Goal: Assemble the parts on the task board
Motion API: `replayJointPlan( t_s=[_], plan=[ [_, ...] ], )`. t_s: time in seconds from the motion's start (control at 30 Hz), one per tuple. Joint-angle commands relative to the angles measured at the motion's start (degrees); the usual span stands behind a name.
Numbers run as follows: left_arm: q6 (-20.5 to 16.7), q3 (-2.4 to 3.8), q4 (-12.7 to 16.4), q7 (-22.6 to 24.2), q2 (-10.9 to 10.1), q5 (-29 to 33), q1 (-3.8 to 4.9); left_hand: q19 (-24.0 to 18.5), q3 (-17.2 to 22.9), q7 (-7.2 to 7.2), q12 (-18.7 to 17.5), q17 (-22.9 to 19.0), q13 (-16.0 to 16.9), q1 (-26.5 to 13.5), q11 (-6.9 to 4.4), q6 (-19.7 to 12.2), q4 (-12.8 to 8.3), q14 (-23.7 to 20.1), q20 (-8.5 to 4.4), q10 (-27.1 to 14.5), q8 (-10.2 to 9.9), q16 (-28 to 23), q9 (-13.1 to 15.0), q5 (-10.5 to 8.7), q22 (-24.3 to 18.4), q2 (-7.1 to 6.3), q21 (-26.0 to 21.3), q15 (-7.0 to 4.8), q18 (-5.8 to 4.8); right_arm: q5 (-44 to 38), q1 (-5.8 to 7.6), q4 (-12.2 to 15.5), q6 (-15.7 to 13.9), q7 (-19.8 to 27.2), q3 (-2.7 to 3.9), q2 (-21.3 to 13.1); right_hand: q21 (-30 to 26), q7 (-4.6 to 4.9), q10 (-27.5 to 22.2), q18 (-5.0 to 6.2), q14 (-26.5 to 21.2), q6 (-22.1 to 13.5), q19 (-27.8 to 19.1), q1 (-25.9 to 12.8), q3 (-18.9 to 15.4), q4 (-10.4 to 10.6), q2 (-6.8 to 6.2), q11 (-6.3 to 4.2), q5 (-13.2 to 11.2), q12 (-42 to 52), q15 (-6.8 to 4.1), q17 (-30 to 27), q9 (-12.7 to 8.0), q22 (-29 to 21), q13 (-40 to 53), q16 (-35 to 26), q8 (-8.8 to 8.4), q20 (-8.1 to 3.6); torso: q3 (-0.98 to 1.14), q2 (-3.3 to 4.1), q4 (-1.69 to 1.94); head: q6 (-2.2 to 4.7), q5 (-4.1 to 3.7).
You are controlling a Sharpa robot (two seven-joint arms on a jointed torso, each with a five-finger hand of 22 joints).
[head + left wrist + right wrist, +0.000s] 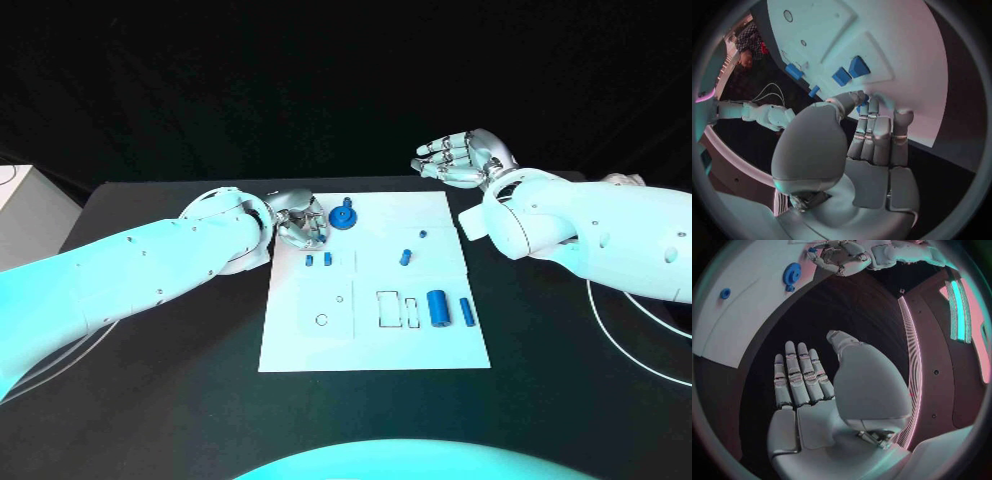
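Lying flat in the middle of the black table [159, 400], the white task board [375, 345] carries several small blue parts. A blue gear-like part [343, 215] sits near the board's far edge, with two small blue pieces [319, 259] side by side a little nearer the robot, a short blue piece [407, 257] toward the board's middle and a tiny blue one [423, 234] just beyond it. Toward the near right of the board, a thick blue cylinder [437, 309] stands beside a thinner blue bar [466, 310], and next to them is a rectangular outlined recess [389, 307]; whether anything lies in it cannot be told. A small round hole [322, 320] shows on the board's left half. The left hand [299, 222] rests at the board's far left corner, just beside the gear-like part, its fingers bent down onto the board; the left wrist view shows the fingertips [870, 105] drawn close together against the white surface, and whether they pinch anything cannot be told. The right hand [464, 158] hovers above the table beyond the board's far right corner, well apart from the parts, fingers loosely curled and spread, holding nothing; the right wrist view shows its fingers [799, 372] extended side by side over dark tabletop.
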Motion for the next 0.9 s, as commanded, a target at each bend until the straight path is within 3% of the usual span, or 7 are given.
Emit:
replayJointPlan(
  t_s=[0.03,0.27,0.6,0.9],
  plan=[
    [2.29,-0.26,0.05,-0.89,-0.04,-0.78,-0.27,-0.02,-0.15,0.06,-0.54,-0.19,-0.12,-0.31,0.07,0.04,-0.28,0.20,0.03,0.28,0.05,0.23,0.05,-0.09,-0.23,0.03,-0.05,0.02,-1.09,-0.61,-0.02,0.08,0.84,0.26,0.02,-0.04,0.13,3.47,0.39,0.09,0.17,0.36,-0.36,-0.20,0.00,0.04,0.55,-0.14,-0.29,-0.21,0.02,-0.06,-0.06,-0.05,-0.04,-0.03,-0.06,-0.19,-0.04,-0.09,0.09,0.02,-0.07],
    [1.29,-0.28,0.23,-0.60,-0.28,-0.78,-0.31,-0.07,-0.15,0.22,-1.16,-0.35,-0.21,-0.37,0.23,-0.39,-0.38,0.08,0.06,0.20,-0.57,0.23,-0.13,-0.07,-0.26,-0.03,-0.13,0.14,-1.09,-0.61,-0.02,0.08,0.85,0.23,0.02,-0.07,0.13,3.47,0.39,0.09,0.17,0.36,-0.36,-0.20,0.00,0.04,0.55,-0.14,-0.29,-0.21,0.02,-0.06,-0.06,-0.05,-0.04,-0.03,-0.06,-0.19,-0.02,-0.01,0.00,0.11,0.01],
    [-1.43,-0.29,0.63,0.17,-0.48,-0.11,-0.42,-0.20,-0.07,0.85,-3.36,-1.17,-0.07,-1.03,0.73,-5.99,-0.60,-0.49,0.50,0.03,-5.74,0.36,-2.19,-0.07,-0.45,-1.05,-0.49,0.65,-1.05,-0.79,-0.02,0.02,0.81,0.25,0.02,-0.06,0.15,3.47,0.43,0.08,0.12,0.39,-0.26,-0.27,-0.01,0.06,0.54,-0.13,-0.31,-0.24,0.03,-0.14,-0.11,-0.07,-0.04,-0.09,-0.07,-0.19,-0.05,0.00,0.02,0.21,-0.01],
    [-1.65,-0.28,0.55,-0.14,-0.72,0.28,-0.48,-0.16,-0.28,0.87,-3.73,-1.37,0.03,-1.42,0.81,-6.99,-0.47,-0.60,0.51,-0.04,-6.61,0.39,-2.57,-0.11,-0.46,-1.41,-0.56,0.70,-1.05,-0.94,-0.02,-0.21,1.32,-0.79,0.02,-0.12,0.20,3.48,0.41,0.10,0.05,0.37,0.02,-0.28,-0.03,0.04,0.50,-0.12,-0.37,-0.27,0.04,-0.18,-0.14,-0.03,-0.04,-0.16,-0.09,-0.19,-0.01,-0.02,0.02,0.34,-0.02]
  ],
)
